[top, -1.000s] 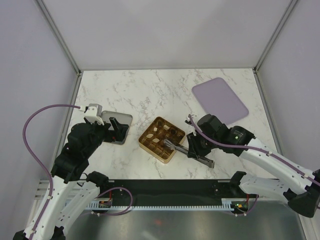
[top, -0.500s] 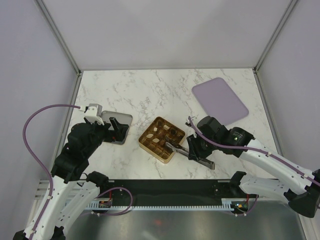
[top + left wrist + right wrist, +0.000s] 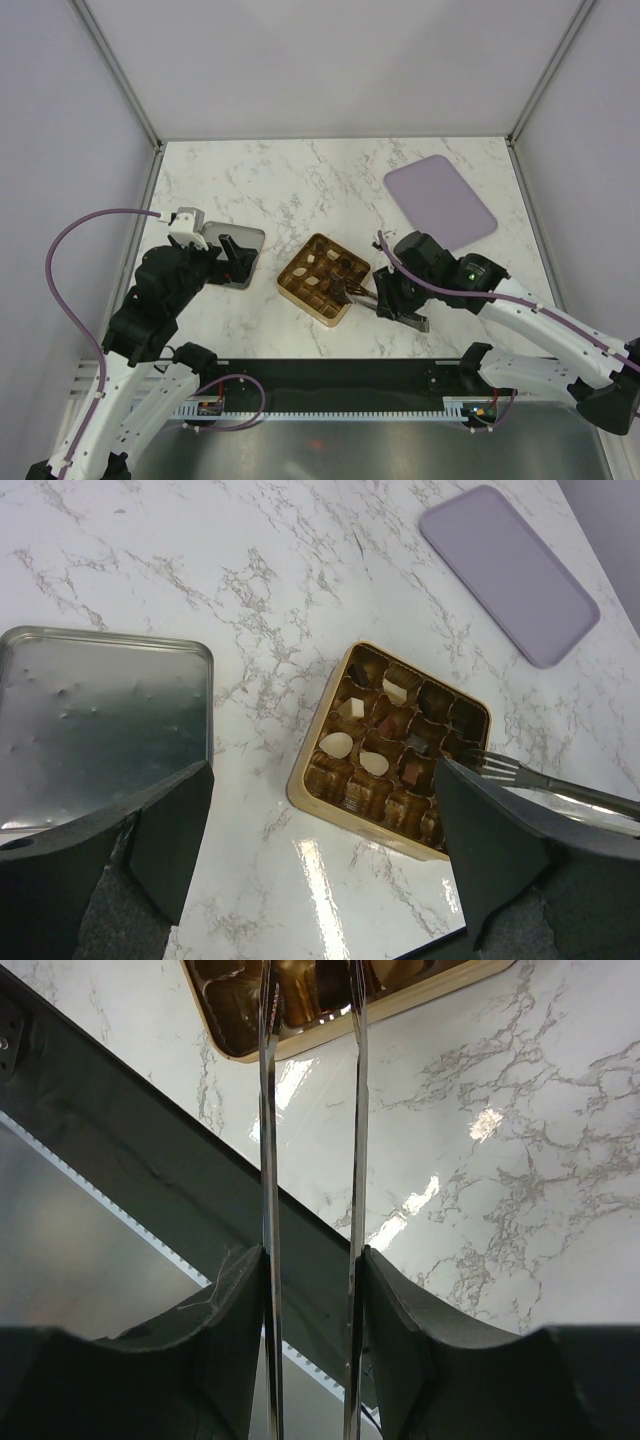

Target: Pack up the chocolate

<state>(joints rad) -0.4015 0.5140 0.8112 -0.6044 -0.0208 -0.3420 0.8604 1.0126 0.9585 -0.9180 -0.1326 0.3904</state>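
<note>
The gold grid tray [image 3: 312, 306] lies mid-table with several chocolate pieces in its cells: cream-white ones [image 3: 336, 744] and brown ones [image 3: 413, 770]. My right gripper [image 3: 393, 298] holds metal tongs [image 3: 360, 296], one finger pressing each arm [image 3: 268, 1160]. The tongs' forked tip [image 3: 490, 765] hangs over the tray's near right cells; whether it carries a piece is hidden. My left gripper [image 3: 232, 258] stands wide open just left of the tray [image 3: 350, 810], holding nothing.
A silver tin lid [image 3: 238, 240] lies under and beside my left gripper, also in the left wrist view [image 3: 100, 720]. A lilac mat [image 3: 440, 200] lies at the far right. The black base rail [image 3: 150, 1160] runs along the table's near edge.
My right gripper's fingers have eased apart and the tongs' arms have spread, with the tip staying over the tray's near right cells. The left arm has not moved.
</note>
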